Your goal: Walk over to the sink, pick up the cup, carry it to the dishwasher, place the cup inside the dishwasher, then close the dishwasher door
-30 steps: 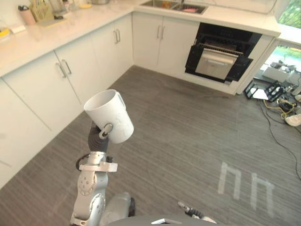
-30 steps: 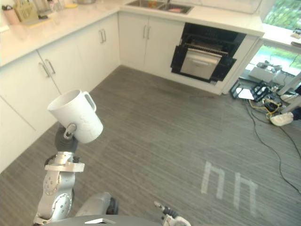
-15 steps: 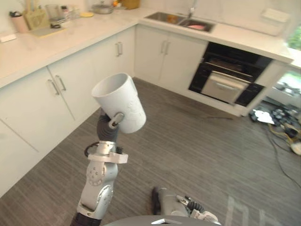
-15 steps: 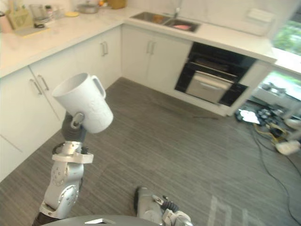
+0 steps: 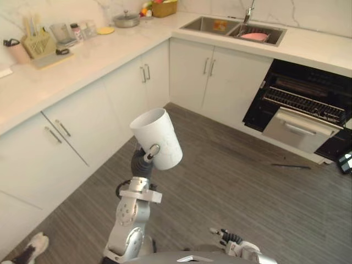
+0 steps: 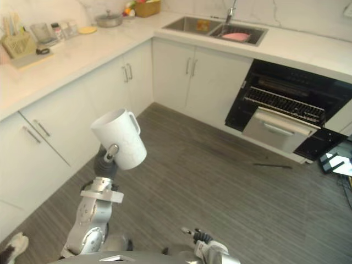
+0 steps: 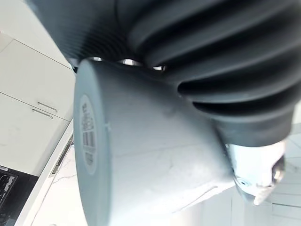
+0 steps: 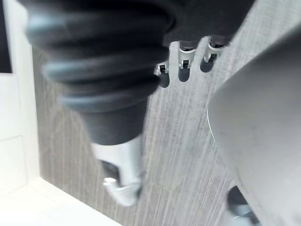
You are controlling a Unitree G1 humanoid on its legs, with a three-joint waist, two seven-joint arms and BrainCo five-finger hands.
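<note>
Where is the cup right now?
In the eye views, the white cup sits in the raised left hand over the grey floor, before the white cabinets, well left of the open dishwasher.

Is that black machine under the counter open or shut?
Open: the dishwasher has its door dropped forward, and a rack shows inside.

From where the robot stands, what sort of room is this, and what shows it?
Most likely a home kitchen: a steel sink set in a pale worktop, white cabinets below, and an open dishwasher with its rack showing.
</note>
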